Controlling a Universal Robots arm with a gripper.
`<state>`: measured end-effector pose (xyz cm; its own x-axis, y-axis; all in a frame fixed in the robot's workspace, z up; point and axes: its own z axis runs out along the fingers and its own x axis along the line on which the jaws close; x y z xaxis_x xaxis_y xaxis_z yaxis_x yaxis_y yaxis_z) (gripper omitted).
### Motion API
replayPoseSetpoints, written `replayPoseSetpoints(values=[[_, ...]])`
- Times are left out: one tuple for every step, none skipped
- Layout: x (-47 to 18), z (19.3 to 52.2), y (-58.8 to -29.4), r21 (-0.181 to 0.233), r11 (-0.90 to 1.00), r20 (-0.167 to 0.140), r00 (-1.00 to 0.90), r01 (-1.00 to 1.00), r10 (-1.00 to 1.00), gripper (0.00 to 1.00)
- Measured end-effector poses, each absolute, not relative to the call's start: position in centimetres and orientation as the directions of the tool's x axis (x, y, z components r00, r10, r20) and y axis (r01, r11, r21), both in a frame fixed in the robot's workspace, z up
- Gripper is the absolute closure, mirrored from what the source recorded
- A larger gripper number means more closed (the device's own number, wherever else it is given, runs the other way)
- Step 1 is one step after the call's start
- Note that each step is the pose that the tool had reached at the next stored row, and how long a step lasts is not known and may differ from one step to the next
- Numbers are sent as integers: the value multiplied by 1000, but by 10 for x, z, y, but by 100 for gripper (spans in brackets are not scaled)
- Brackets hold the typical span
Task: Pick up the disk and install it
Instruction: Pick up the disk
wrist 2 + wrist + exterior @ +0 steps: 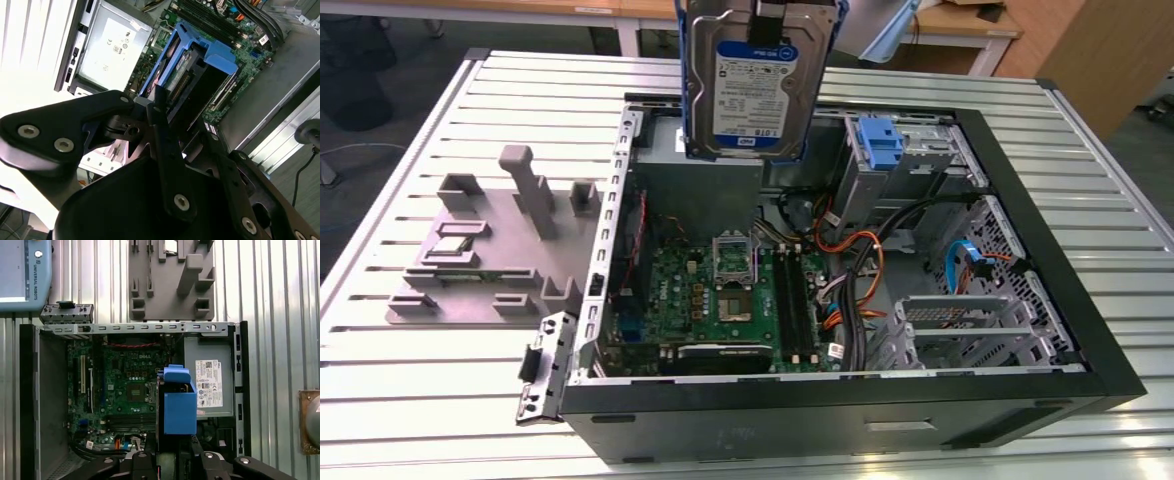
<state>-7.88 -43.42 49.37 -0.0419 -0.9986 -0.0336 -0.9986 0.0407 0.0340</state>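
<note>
The pincer [172,442] grips the disk [754,80], which is best carried slowly and upright, clear of the cables [854,262] in the case [854,398] beneath it.

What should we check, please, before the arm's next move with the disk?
1. Grip: ok; gripper is shut on the disk.
2. Disk's carrier: ok; the blue frame is in place.
3. Clearance: ok; disk hangs above the case, touching nothing.
4. Grey cage free: cannot tell; cables lie beside it.
5. Installed: not ok; disk is outside the case.
</note>
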Motion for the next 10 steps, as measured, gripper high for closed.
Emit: replayPoseSetpoints(values=[[-79, 494, -435, 34, 41, -34, -42, -999, -999, 65], [-79, 494, -435, 34, 41, -34, -42, -999, -999, 65], [-79, 494, -435, 34, 41, -34, -42, -999, -999, 65], [-79, 494, -436, 34, 41, -34, -42, -999, -999, 65], [-79, 494, -436, 34, 41, -34, -42, -999, -999, 65], [-79, 494, -436, 34, 41, -34, -42, -999, -999, 65], [-79, 494, -437, 34, 41, -34, -42, -999, -999, 65], [-79, 494, -437, 34, 41, -33, -42, -999, -999, 65], [-79, 494, -437, 34, 41, -34, -42, -999, -999, 65], [-79, 494, -440, 34, 41, -34, -42, -999, -999, 65]])
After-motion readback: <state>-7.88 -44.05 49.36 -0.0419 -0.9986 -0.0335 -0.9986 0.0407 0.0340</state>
